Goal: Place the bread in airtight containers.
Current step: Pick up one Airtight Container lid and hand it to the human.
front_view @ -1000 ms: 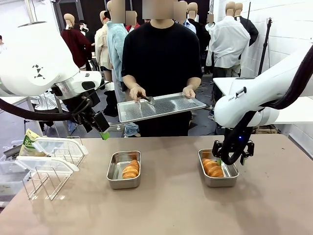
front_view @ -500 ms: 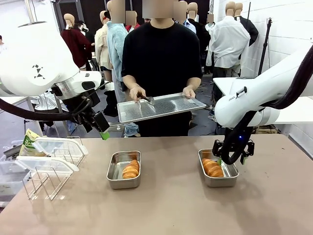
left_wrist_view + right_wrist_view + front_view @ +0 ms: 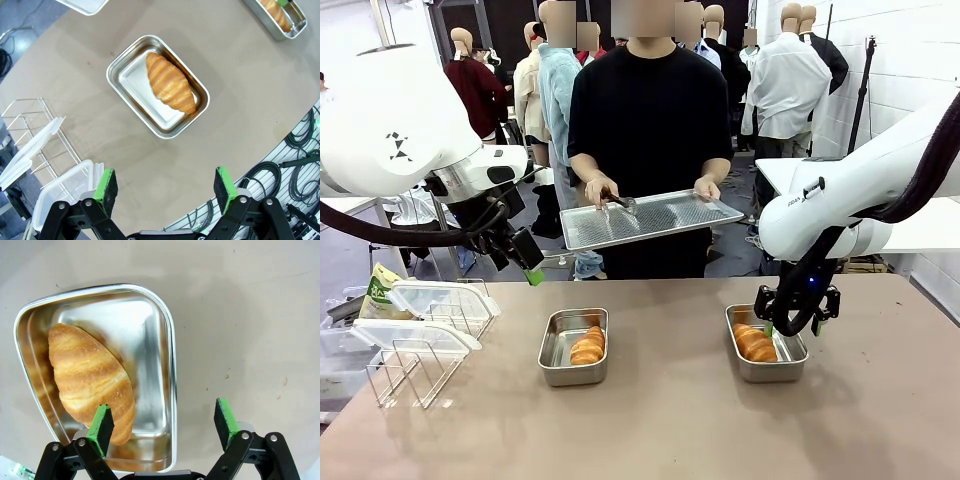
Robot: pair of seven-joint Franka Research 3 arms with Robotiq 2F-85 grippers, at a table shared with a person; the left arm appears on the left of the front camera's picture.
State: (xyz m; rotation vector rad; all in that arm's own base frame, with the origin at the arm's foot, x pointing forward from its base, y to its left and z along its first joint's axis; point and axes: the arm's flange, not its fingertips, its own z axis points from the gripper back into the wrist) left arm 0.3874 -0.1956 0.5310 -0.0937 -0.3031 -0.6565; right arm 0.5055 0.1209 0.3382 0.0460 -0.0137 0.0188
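Nothing's budged in the last second: one roll [image 3: 587,346] sits in the left tin [image 3: 558,352], the other roll [image 3: 754,342] in the right tin [image 3: 772,374], left gripper [image 3: 165,181] and right gripper [image 3: 163,418] both wide open and empty, so I'd guess the clip lids [image 3: 420,333] come next.

The table [image 3: 670,430] bears a left tin [image 3: 558,348], right tin [image 3: 770,373] and 2 racks [image 3: 400,375].
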